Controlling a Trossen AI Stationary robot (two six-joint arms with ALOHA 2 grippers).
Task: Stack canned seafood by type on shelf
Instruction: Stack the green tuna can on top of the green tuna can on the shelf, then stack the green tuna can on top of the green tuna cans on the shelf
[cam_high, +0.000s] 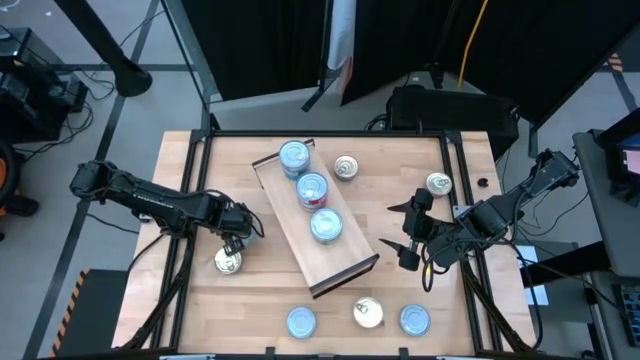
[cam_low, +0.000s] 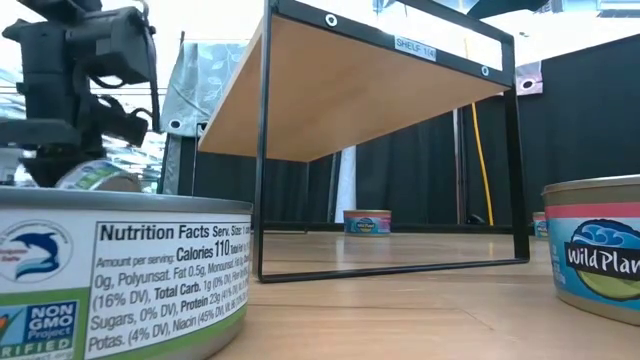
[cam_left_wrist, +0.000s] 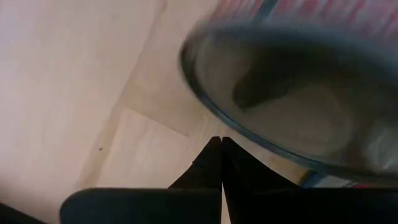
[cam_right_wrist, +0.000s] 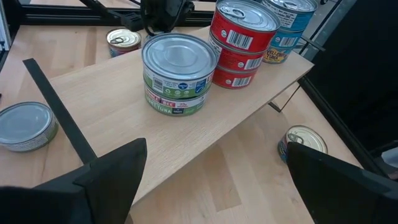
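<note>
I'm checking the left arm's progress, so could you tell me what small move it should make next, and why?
Probably open the left gripper and lower it around the loose tin beside it: its fingers are shut and hold nothing, so it cannot yet carry that tin to the shelf.

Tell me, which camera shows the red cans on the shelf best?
The right wrist view: the red cans sit stacked on the shelf, labels showing. The high view shows mostly their light tops from above. The low view shows just the shelf's underside. The left wrist view misses them.

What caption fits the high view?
Three tin stacks on the shelf; shut left end effector by a loose tin.
</note>
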